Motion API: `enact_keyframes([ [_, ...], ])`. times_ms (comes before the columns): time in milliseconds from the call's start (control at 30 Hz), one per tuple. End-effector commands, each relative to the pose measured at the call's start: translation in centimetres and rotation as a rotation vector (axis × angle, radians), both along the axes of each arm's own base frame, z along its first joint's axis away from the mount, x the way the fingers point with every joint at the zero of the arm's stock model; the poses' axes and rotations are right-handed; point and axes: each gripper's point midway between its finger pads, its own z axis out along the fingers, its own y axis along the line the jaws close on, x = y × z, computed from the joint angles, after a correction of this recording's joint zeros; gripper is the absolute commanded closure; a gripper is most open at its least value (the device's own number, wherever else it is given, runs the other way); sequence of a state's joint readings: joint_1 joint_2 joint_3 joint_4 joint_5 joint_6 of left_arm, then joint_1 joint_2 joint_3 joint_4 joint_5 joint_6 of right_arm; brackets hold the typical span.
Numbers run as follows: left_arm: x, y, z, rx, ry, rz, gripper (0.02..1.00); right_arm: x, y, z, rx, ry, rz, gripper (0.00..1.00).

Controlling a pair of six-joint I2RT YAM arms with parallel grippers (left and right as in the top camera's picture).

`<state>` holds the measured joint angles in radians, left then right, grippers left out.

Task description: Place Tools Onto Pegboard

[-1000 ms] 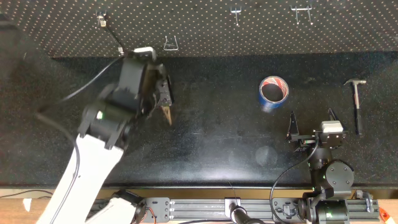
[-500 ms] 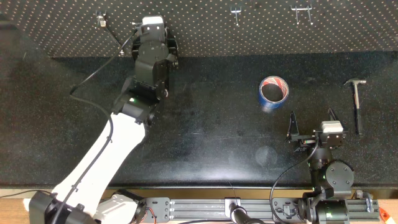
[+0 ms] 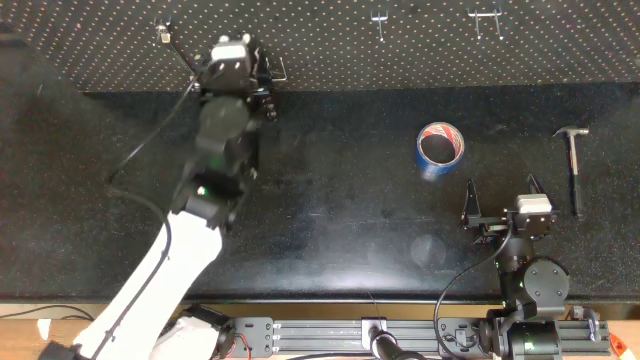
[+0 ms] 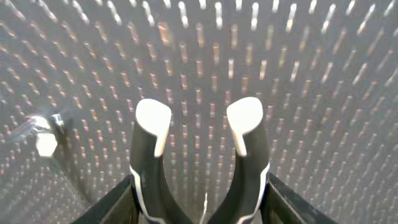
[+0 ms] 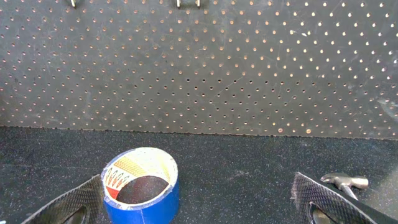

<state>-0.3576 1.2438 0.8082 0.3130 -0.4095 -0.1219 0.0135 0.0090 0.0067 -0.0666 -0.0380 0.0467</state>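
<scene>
The left gripper (image 4: 202,198) grasps a pair of pliers (image 4: 245,143) near the hinge, its white-tipped handles pointing at the pegboard (image 3: 420,50) close to a wire hook (image 3: 275,68). The right gripper (image 3: 500,192), fingers spread and holding nothing, sits low over the black table (image 3: 340,200), where a blue roll of tape (image 3: 439,147) and a hammer (image 3: 573,170) lie near it, well apart from the pliers.

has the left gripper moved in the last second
Yes: left gripper went up the top view, off the mat to the wire hook on the pegboard.
</scene>
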Motion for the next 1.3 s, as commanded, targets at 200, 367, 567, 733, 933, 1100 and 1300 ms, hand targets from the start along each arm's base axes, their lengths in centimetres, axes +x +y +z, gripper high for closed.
enact_keyframes([
  [200,1.2,-0.3,-1.1,-0.036,-0.168,-0.008,0.993,0.0,0.0,-0.1,-0.011,0.0,0.001,0.016],
  [367,1.8,-0.4,-1.5,-0.041,-0.182,-0.003,0.991,0.0,0.0,-0.1,-0.011,0.0,0.001,0.016],
  [567,1.9,-0.2,-2.0,-0.038,-0.174,0.012,0.991,0.0,0.0,-0.1,-0.011,0.0,0.001,0.016],
  [733,2.6,-0.3,-3.0,-0.006,-0.168,0.019,0.991,0.0,0.0,-0.1,-0.011,0.0,0.001,0.016],
  [933,3.0,-0.1,-3.5,-0.006,-0.172,0.026,0.991,0.0,0.0,-0.1,-0.011,0.001,0.001,0.016],
  [1100,3.4,-0.1,-3.6,-0.011,-0.192,0.027,0.991,0.0,0.0,-0.1,-0.011,0.0,0.001,0.016],
  [1300,3.3,-0.1,-2.7,-0.025,-0.231,0.028,0.993,0.0,0.0,-0.1,-0.011,0.0,0.001,0.016],
])
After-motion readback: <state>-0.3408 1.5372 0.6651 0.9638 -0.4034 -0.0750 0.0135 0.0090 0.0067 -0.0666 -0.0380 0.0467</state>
